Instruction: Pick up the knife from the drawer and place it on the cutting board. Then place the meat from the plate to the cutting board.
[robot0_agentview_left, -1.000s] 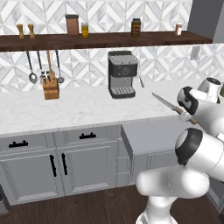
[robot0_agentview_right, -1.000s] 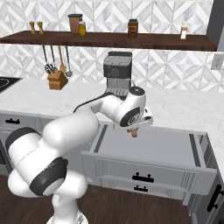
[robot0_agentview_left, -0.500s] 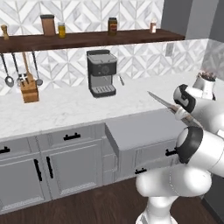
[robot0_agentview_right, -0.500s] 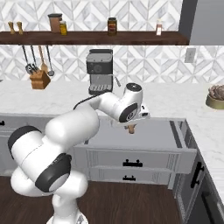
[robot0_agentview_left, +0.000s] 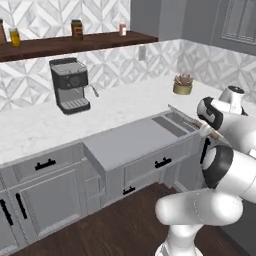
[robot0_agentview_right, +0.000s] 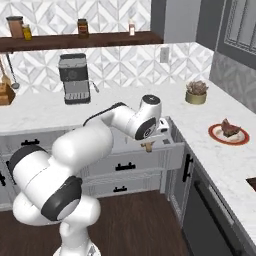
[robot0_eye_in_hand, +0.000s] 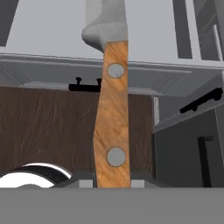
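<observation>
Knife (robot0_eye_in_hand: 113, 109) sits clamped in the claw (robot0_eye_in_hand: 113, 181), its wooden handle with two round rivets running up the middle of the hand view and the grey blade starting at the top edge. The two fingers grip the butt end of the handle from either side. In the left base view the knife (robot0_agentview_left: 186, 118) is held above the right end of the open drawer (robot0_agentview_left: 135, 142), with the thin blade slanting up and away from the claw toward the table's back. The drawer is pulled out from under the table (robot0_agentview_left: 45, 127), its plain grey inside facing up and its black bar handle on the front panel. In the right base view the claw (robot0_agentview_right: 148, 145) hangs over the drawer (robot0_agentview_right: 172, 145), with the brown handle end just showing beneath the white wrist. Right of the drawer, on the table's side wing, lies the plate (robot0_agentview_right: 229, 134) with its orange-red rim, and the meat (robot0_agentview_right: 229, 128) rests on it as a dark lump. Behind the plate, near the corner, stands a small bowl with a spiky plant (robot0_agentview_right: 196, 93). Left of the drawer, at the back of the table, stands a coffee machine (robot0_agentview_left: 70, 85).
</observation>
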